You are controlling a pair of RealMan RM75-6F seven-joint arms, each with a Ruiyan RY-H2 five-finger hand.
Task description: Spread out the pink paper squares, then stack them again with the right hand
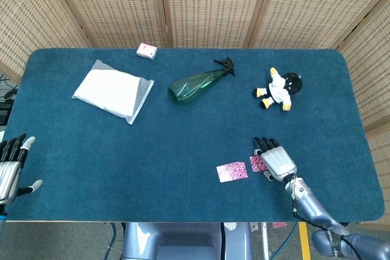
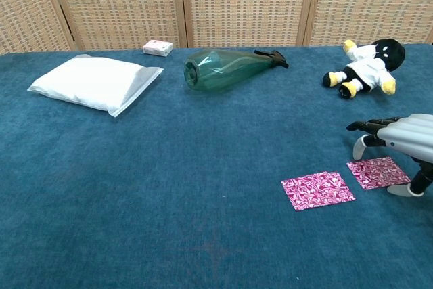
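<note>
Two pink patterned paper squares lie flat near the table's front right. The larger-looking one (image 1: pixel 232 172) (image 2: pixel 317 189) lies to the left. The second square (image 1: pixel 256 163) (image 2: pixel 378 172) lies just right of it, a small gap between them. My right hand (image 1: pixel 275 159) (image 2: pixel 404 136) rests palm down over the second square's right edge, fingers spread, holding nothing. My left hand (image 1: pixel 10 166) shows at the front left edge of the head view, fingers apart and empty, far from the squares.
A white plastic-wrapped pack (image 1: pixel 114 91) (image 2: pixel 94 82) lies at the back left. A small pink box (image 1: pixel 146 50) (image 2: pixel 157 47) sits by the far edge. A green spray bottle (image 1: pixel 199 81) (image 2: pixel 226 69) lies on its side mid-table. A black-and-white plush toy (image 1: pixel 278 89) (image 2: pixel 365 67) lies back right.
</note>
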